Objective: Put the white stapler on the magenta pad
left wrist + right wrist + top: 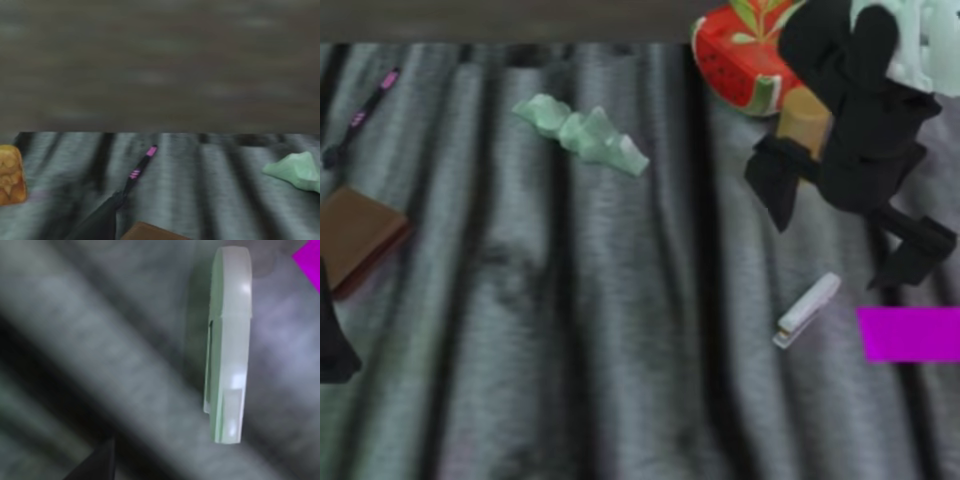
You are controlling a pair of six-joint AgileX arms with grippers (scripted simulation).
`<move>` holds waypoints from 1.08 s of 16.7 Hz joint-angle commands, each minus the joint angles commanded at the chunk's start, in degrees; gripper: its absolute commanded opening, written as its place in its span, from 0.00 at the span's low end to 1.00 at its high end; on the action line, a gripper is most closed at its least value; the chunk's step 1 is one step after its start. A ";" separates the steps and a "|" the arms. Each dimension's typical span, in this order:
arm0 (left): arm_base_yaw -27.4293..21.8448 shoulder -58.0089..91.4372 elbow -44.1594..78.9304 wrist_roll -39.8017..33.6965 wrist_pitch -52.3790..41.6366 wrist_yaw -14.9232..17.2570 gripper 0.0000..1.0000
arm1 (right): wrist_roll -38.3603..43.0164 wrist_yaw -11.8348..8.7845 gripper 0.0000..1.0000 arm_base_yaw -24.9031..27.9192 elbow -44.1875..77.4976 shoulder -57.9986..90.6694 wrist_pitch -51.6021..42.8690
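The white stapler (808,311) lies slantwise on the grey rumpled cloth (620,330) over the bench, towards the right side, just left of the magenta pad (910,334) but not touching it. Above it hovers the right tool (850,225), its two black fingers spread wide and holding nothing. The left arm (335,345) sits parked at the left edge, beside a brown block (355,235); a black finger of its tool is in sight.
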 joint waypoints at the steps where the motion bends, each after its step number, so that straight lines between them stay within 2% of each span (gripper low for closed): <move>1: 0.00 0.00 0.00 0.00 0.00 0.00 1.00 | -0.02 0.01 1.00 0.05 -1.00 0.49 1.35; 7: 0.00 0.00 0.00 0.00 0.00 0.00 1.00 | 0.30 0.05 1.00 0.32 -10.45 5.70 16.76; 13: 0.00 0.00 0.00 0.00 0.00 0.00 1.00 | 0.43 0.06 1.00 0.40 -12.46 6.92 19.45; 18: 0.00 0.00 0.00 0.00 0.00 0.00 1.00 | 0.43 0.06 0.62 0.40 -12.46 6.92 19.45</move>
